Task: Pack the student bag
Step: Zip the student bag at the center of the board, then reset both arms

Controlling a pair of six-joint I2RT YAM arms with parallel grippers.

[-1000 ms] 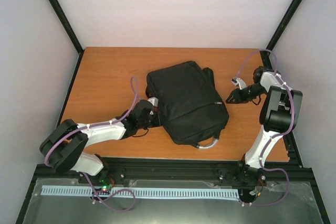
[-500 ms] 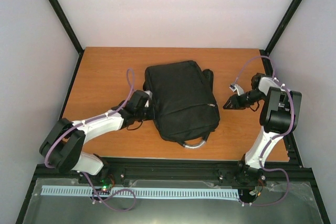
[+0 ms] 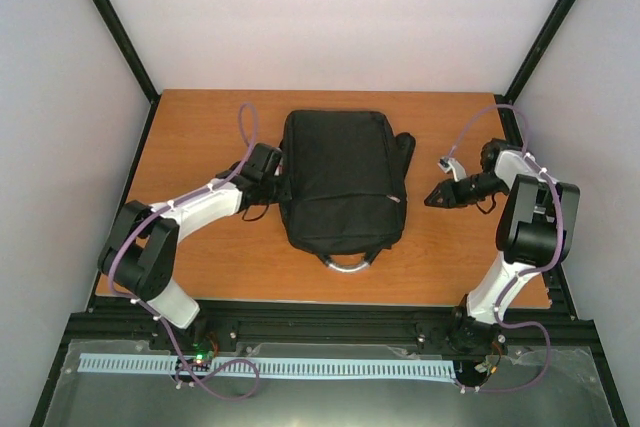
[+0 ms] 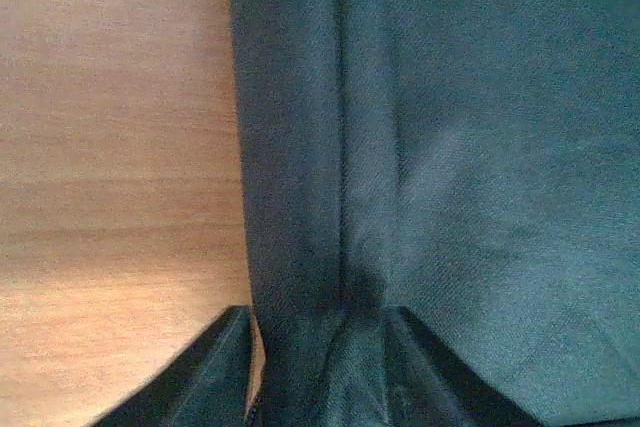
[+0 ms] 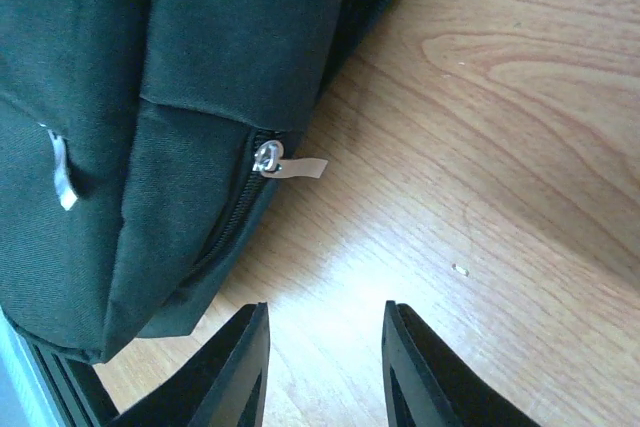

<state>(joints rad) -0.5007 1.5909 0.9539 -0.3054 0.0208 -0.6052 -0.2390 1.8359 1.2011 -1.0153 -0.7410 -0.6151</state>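
Right wrist view: soft, limp student bag (image 5: 150,77), best taken by the zip pull (image 5: 295,167) at centre. Right gripper (image 5: 322,317) stands apart, empty; whether left gripper (image 4: 315,327) grips, I cannot tell.

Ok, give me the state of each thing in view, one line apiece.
student bag: lying flat on the table, handle end toward the arms.
side zip: shut along the stretch that shows.
left hand: astride a fold at the bag's edge; grip unclear.
right hand: open, empty, over bare table beside the bag, not touching it.
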